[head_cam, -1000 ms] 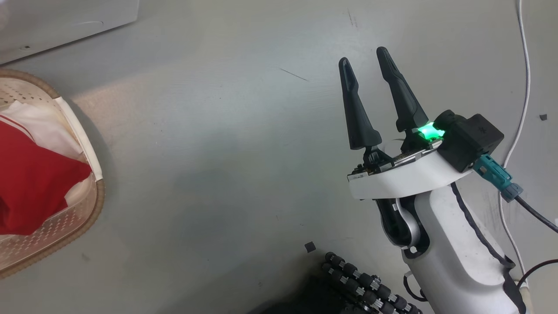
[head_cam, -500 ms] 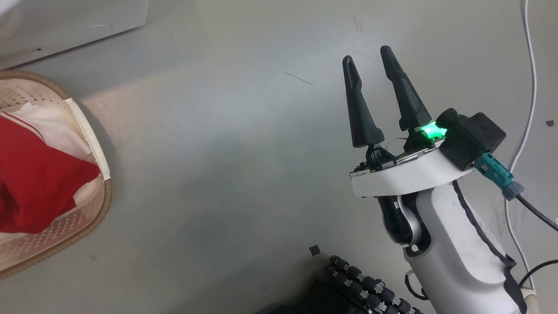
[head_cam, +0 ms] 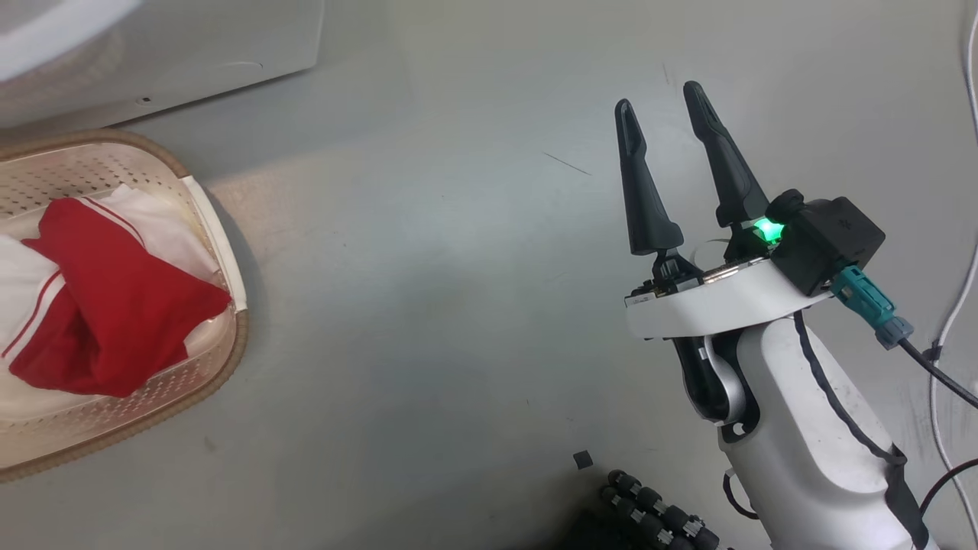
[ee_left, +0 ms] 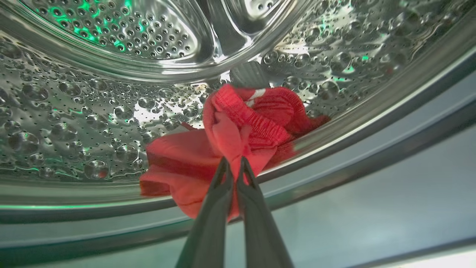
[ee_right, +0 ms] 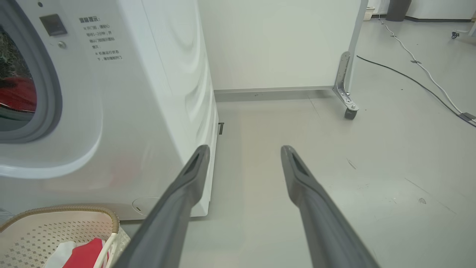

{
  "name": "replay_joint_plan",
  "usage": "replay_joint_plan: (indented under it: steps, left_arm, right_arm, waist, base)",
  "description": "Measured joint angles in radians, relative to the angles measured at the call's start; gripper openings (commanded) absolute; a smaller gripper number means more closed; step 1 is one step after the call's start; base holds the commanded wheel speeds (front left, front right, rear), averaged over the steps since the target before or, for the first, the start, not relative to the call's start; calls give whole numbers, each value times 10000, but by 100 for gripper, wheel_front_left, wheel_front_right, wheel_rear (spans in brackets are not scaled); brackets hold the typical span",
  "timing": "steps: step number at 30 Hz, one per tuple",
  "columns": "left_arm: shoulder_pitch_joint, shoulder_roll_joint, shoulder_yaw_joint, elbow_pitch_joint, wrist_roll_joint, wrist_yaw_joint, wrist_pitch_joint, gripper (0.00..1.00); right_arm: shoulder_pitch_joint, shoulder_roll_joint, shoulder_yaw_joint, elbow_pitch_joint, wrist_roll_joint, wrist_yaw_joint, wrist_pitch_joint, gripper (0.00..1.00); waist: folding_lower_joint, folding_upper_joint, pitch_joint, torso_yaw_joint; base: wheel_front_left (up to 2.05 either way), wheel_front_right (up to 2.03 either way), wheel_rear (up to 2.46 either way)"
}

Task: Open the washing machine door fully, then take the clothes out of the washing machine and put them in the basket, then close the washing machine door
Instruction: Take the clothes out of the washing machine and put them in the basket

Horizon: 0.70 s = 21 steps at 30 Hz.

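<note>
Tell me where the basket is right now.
The basket sits on the floor at the head view's left edge, just in front of the washing machine and its white base, with red and white clothes inside.

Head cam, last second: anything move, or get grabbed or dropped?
The camera swung toward the robot's left: the floor scratch slid right, and more of the basket, its clothes and the washing machine came into view. Nothing grabbed or released. The right tool stayed open and empty.

Smooth pale grey floor (head_cam: 428, 305)
Left of the right gripper (head_cam: 657, 95) stand a big white washing machine (head_cam: 191, 61) and cream perforated plastic basket (head_cam: 172, 378); a thin white cable (head_cam: 935, 344) lies right.
</note>
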Motion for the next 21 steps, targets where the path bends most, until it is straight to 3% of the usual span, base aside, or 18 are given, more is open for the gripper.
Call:
replay_joint_plan:
  steps: [21]
  left_arm:
    - [2390,-2132,759,-865,-1210,546,-3315,0]
  right_arm:
    - [445,-25,-685,683,-1177,307,0,100]
  waist:
    - [0,0,-1541,1460]
  base:
    - [0,0,0]
